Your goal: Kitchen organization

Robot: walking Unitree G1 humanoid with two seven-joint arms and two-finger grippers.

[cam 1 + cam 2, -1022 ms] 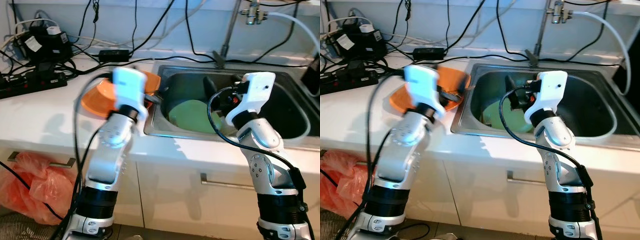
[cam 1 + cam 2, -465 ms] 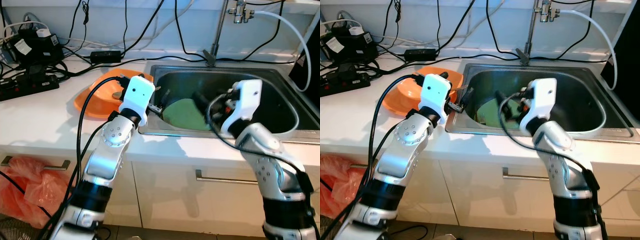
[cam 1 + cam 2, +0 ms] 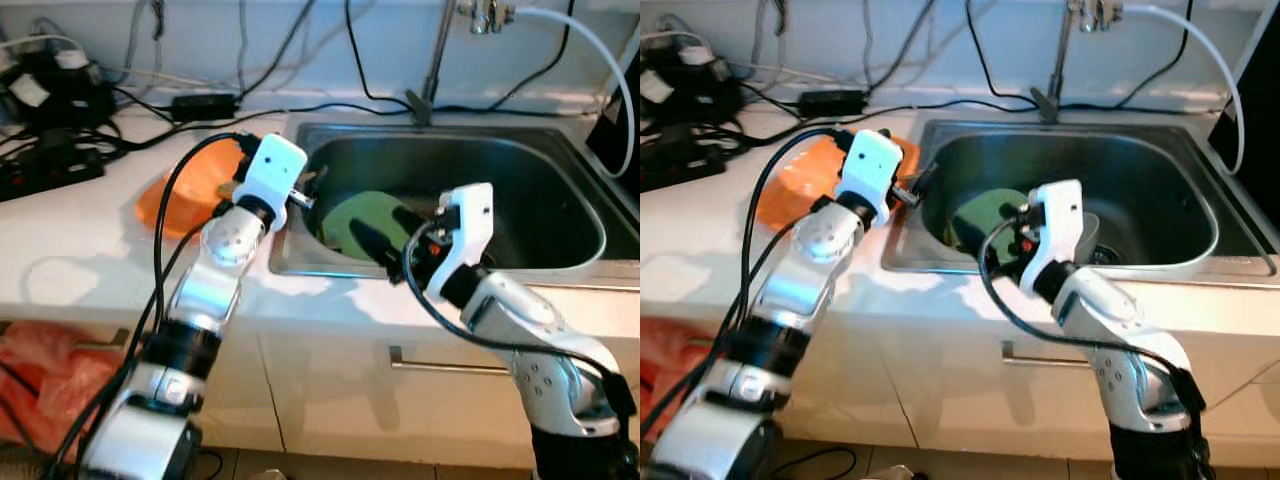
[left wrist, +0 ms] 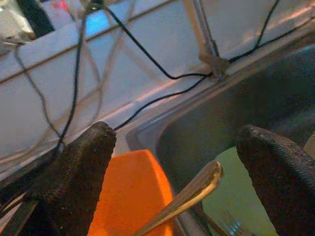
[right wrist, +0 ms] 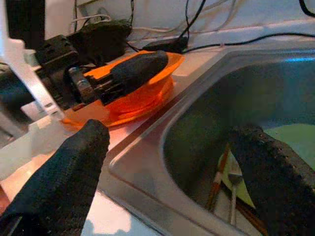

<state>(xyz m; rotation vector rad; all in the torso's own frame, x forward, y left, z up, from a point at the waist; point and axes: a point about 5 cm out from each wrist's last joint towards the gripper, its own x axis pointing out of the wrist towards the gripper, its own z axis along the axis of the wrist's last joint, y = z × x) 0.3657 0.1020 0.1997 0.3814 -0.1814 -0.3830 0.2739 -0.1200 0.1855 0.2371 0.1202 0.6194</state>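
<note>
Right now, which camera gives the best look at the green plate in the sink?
The left eye view: the green plate leans in the sink, mostly unobstructed. The right eye view shows it half behind the right arm; both wrist views catch just an edge.

I see a white desk [image 3: 70,250] with a stainless sink [image 3: 540,255] set into it. Pale wall [image 3: 330,40] behind, black cables [image 3: 300,105] trailing along its base, a power strip [image 3: 45,165] at far left. Faucet pipe [image 3: 437,50] rises behind the basin. White cabinet fronts [image 3: 340,390] below, metal handle [image 3: 440,362]. Orange-red plastic bag [image 3: 35,385] low left.
</note>
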